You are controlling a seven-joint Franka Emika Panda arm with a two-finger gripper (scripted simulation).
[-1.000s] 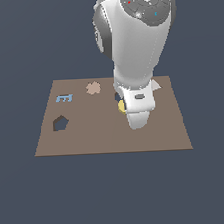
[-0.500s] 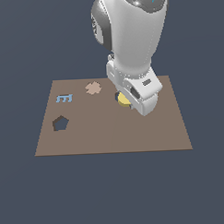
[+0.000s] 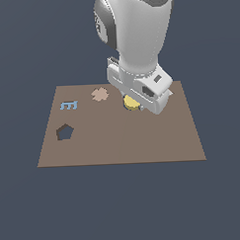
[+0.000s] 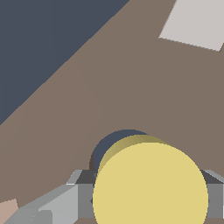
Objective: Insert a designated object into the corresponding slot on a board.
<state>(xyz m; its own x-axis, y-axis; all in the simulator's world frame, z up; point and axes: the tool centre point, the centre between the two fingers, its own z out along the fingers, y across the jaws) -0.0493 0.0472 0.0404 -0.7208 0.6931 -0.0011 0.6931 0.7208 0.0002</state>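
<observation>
While you look through the wrist view, you see the yellow disc (image 4: pixel 150 183) clamped between the grey fingers (image 4: pixel 59 202) of the gripper (image 4: pixel 144 199), one finger on each side of it. Just beyond the disc's rim a dark crescent of the round hole (image 4: pixel 107 146) shows, so the disc sits partly over the hole but not squarely on it; whether it touches the board you cannot tell. In the exterior view, the disc (image 3: pixel 131 103) peeks out beneath the white wrist housing, near the far edge of the brown board (image 3: pixel 120 141), slightly toward the exterior view's right of the middle. The tan jagged piece (image 3: pixel 99 94) lies near the far edge, just beside the disc toward the exterior view's left. The blue comb piece (image 3: pixel 69 105) lies near the far corner on that same side, and the dark pentagon hole (image 3: pixel 65 132) sits nearer you along that side edge.
</observation>
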